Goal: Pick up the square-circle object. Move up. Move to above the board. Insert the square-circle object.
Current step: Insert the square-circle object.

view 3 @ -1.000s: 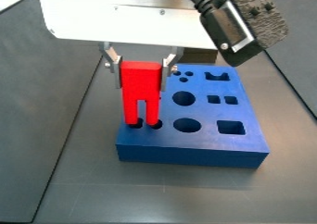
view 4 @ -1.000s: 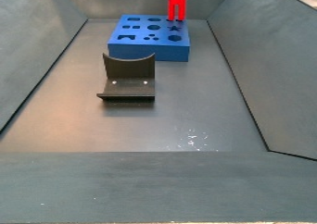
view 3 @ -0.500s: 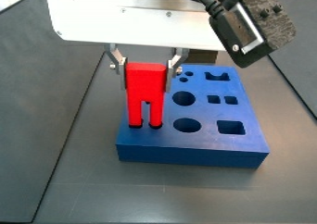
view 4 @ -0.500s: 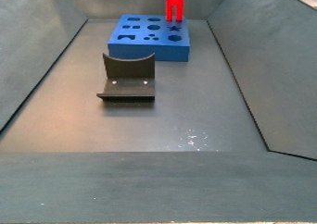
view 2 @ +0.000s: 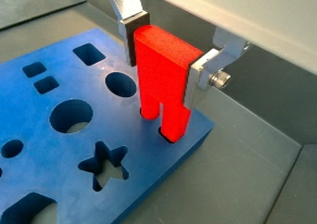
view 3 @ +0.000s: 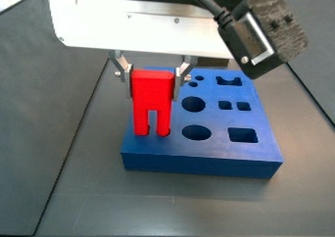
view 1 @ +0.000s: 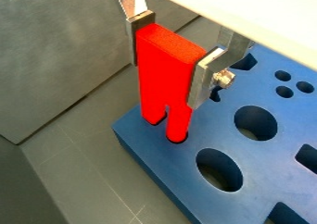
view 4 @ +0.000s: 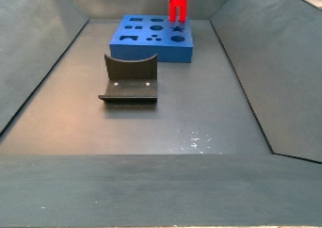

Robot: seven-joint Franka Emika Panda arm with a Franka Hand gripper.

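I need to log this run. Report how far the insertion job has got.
Done: the square-circle object is picked up and carried to the board. In hand: the gripper, above the board's corner, is shut on the block's top, prongs down at the board's holes; in a wrist view the tips sit at the surface. Left: seating it fully; how deep it sits cannot be told.

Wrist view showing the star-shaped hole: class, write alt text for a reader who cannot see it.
The hand grips a tall red square-circle object upright between its silver fingers, prongs down at the edge of the blue board. The board shows dark star, round and square holes on a grey floor.
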